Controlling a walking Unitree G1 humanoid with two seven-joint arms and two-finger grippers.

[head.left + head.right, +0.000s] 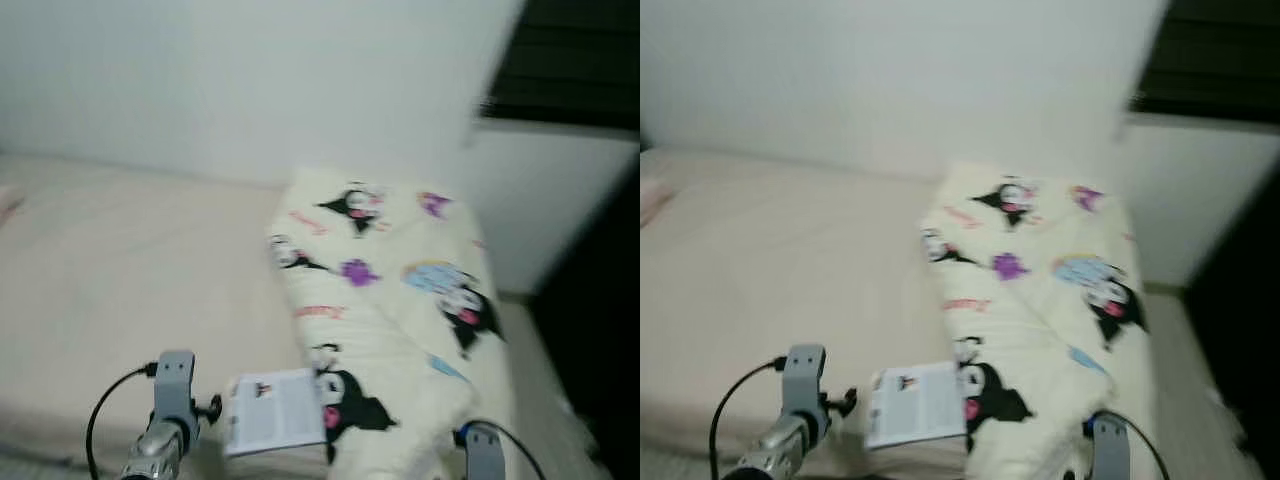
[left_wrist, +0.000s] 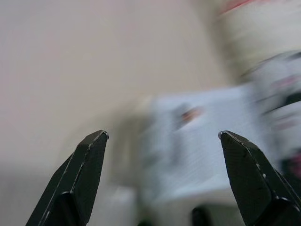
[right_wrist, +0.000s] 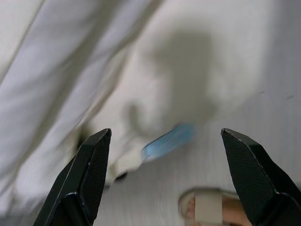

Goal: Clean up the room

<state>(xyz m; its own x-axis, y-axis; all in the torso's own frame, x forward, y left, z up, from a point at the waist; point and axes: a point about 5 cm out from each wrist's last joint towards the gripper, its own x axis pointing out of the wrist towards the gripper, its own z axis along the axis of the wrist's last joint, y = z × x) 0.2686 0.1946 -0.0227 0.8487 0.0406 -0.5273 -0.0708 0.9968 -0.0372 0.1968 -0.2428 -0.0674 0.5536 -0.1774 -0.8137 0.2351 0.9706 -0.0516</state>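
A folded cream quilt [image 1: 395, 300] printed with black cartoon figures lies on the right part of a beige bed [image 1: 130, 270]. A white booklet [image 1: 275, 410] rests on the bed's near edge, against the quilt's left side. My left arm [image 1: 165, 420] rises at the lower left, just left of the booklet. In the left wrist view my left gripper [image 2: 162, 155] is open, with the blurred booklet [image 2: 202, 141] ahead of its fingers. My right gripper [image 3: 164, 155] is open over the quilt's cream fabric [image 3: 94, 70], where a blue printed patch [image 3: 167, 140] shows.
A white wall [image 1: 250, 80] runs behind the bed. A dark window or shelf [image 1: 570, 60] sits at the upper right, with a dark gap [image 1: 600, 330] along the bed's right side. My right wrist [image 1: 485, 450] pokes up at the bottom edge by the quilt.
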